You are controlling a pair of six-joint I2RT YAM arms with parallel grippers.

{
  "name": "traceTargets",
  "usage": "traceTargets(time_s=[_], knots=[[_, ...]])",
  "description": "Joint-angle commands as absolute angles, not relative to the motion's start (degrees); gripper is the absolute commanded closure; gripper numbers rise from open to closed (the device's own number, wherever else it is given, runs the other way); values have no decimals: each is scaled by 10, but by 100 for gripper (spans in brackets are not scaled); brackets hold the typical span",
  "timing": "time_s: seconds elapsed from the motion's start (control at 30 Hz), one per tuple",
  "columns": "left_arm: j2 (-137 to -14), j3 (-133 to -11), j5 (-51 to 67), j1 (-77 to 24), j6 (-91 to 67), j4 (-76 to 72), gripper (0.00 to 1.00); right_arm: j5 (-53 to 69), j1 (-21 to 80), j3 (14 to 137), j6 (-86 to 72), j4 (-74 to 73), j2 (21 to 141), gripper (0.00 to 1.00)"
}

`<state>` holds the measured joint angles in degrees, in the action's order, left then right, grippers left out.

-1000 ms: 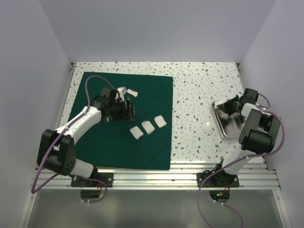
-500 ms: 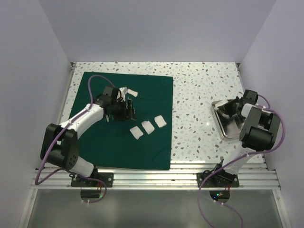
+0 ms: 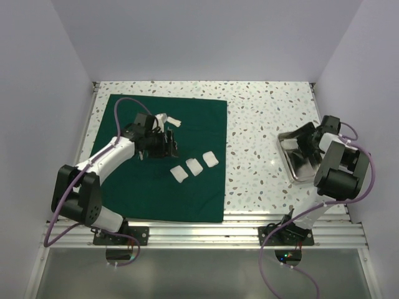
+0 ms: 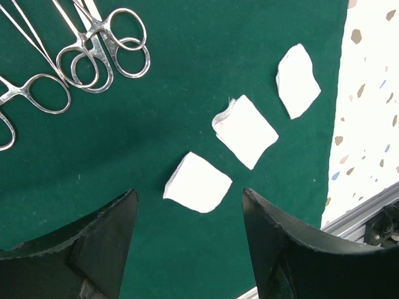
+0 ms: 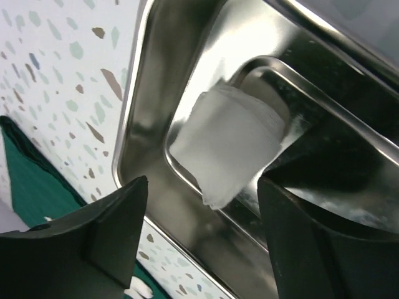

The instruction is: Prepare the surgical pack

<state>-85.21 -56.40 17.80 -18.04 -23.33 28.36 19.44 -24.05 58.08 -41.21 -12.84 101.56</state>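
Over surgical pack point(image 3: 143, 187) and tray point(image 3: 301, 167), left gripper point(image 4: 187, 194) and right gripper point(image 5: 201, 184) gape wide, empty.

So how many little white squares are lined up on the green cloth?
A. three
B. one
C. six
A: the left wrist view shows three white squares in a slanting row on the green cloth, the other two at and.
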Motion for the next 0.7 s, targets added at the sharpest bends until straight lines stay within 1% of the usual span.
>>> traceTargets(time_s=[0.0, 0.03, 0.1, 0.13, 0.23, 0.37, 0.43, 0.47, 0.5, 0.53, 0.63, 0.67], knots=[[-823, -569, 186, -176, -221, 280, 28, 113, -243, 608, -380, -235, 970, 24], [-819, -563, 188, -176, -221, 279, 29, 101, -243, 611, -378, -276, 946, 20], [-810, -555, 188, -176, -221, 278, 29, 70, -242, 621, -371, -312, 916, 20], [-806, -548, 188, -176, -221, 277, 28, 55, -235, 627, -367, -358, 888, 19], [-793, -539, 192, -176, -218, 277, 28, 3, -199, 665, -346, -425, 854, 19], [-779, -536, 191, -176, -214, 286, 28, -18, -59, 716, -341, -441, 801, 20], [-777, -534, 185, -176, -213, 288, 28, 14, -13, 723, -335, -397, 802, 21], [-777, -534, 183, -176, -214, 289, 28, 94, 32, 723, -328, -374, 811, 21], [-777, -533, 184, -176, -214, 289, 27, 136, 50, 730, -312, -355, 841, 24], [-778, -528, 185, -176, -217, 288, 27, 193, 91, 742, -301, -345, 864, 25], [-776, -518, 192, -176, -226, 283, 27, 235, 161, 801, -243, -379, 963, 26], [-774, -517, 196, -176, -228, 282, 27, 263, 172, 823, -225, -388, 986, 28]])
